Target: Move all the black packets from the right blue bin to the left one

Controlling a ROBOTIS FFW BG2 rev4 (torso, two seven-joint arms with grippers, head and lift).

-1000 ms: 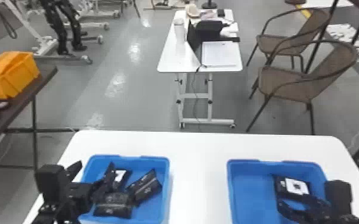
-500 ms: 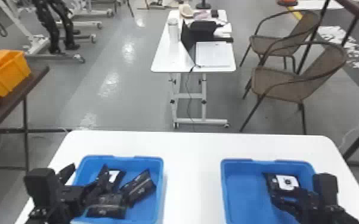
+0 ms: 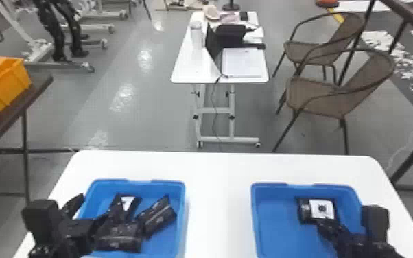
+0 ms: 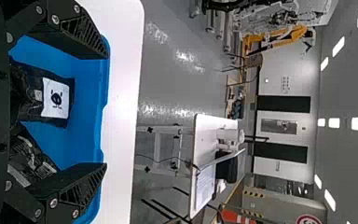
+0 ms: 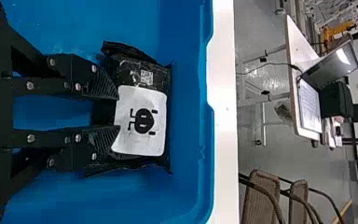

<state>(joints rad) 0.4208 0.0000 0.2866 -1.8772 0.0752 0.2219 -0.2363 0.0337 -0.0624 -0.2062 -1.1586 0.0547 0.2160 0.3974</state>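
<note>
"See that? The right gripper (image 5: 118,112) has come forward over the packet, and its fingers, spread wide a second ago, have drawn nearer together."

"On that last black packet (image 5: 141,70), lying flat in the right blue bin (image 3: 255,212), white label (image 5: 141,120) up. There's a gap between the fingers; from here I can't tell whether they're pinching yet."

"Looks light and floppy to me, a bit slick too. Sturdy enough, I'd guess."

"Then I'd gather a good fold of the body just behind the label, not skim its smooth face. A shallow nip could slide off when it lifts."

"And it'll probably sag on the way across the table (image 3: 216,206)."

"Three packets (image 3: 157,219) lie in the left blue bin (image 3: 182,206) already. The left gripper (image 4: 107,110) is there above them, fingers wide apart, so I'd want it clear before the drop."
</note>
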